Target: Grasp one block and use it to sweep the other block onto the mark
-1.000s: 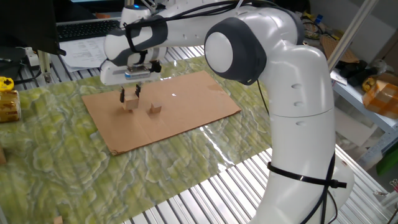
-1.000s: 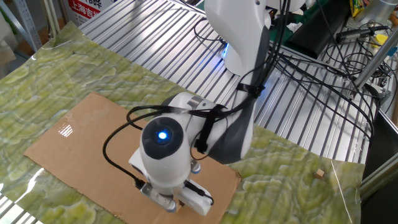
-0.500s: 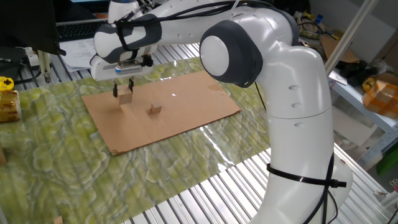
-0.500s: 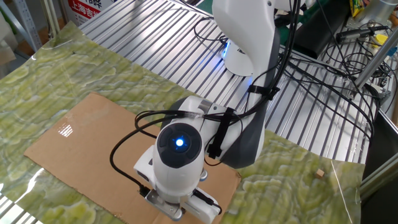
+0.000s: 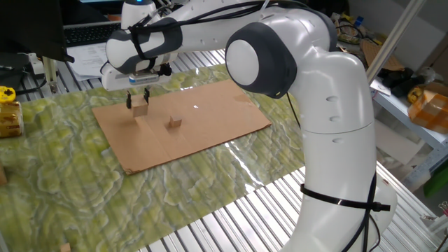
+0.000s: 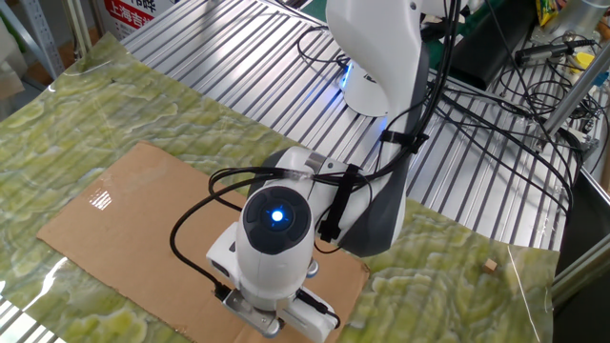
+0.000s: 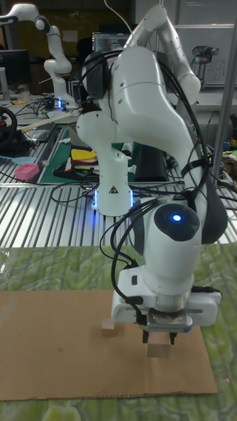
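Right now I see the gripper point(image 5: 138, 99) clamped on the pale cube point(image 5: 141, 110), the cube hanging just above the cardboard sheet point(image 5: 210, 119) near its far left corner. My tall view shows the small brown block point(image 7: 109, 327) apart from it, nearer the sheet's middle. I cannot make out the mark.

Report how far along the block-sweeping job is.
Done: the gripper is shut on the pale cube, seemingly lifted just off the cardboard. In hand: positioning the cube beside the small brown block, with a gap between them. Left: the whole sweep; I can't make out the mark.
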`<action>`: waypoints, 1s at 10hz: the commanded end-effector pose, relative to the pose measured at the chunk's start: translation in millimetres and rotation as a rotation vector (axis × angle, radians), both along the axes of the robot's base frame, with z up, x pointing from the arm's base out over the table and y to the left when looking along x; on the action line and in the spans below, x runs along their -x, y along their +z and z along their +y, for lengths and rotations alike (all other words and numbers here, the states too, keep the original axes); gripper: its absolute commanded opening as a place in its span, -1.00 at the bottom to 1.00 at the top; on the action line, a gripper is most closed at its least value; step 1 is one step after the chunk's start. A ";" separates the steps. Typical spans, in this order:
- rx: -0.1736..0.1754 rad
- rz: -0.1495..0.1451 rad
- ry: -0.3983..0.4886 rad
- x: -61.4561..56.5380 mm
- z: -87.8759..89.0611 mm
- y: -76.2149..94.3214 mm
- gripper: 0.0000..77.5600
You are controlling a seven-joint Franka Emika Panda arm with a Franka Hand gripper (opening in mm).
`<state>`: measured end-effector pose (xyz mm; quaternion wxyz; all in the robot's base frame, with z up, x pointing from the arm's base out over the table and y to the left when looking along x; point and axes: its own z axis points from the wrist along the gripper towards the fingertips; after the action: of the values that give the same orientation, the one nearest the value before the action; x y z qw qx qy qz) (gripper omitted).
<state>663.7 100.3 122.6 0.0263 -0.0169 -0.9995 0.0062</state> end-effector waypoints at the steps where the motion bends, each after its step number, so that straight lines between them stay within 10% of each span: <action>1: -0.002 -0.012 -0.001 -1.3 0.3 0.5 1.00; 8: -0.002 -0.012 -0.001 -1.3 0.3 0.5 1.00; 10: -0.011 -0.002 0.017 2.3 -6.5 29.9 1.00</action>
<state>663.3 99.2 125.4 0.0232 -0.0146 -0.9996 0.0042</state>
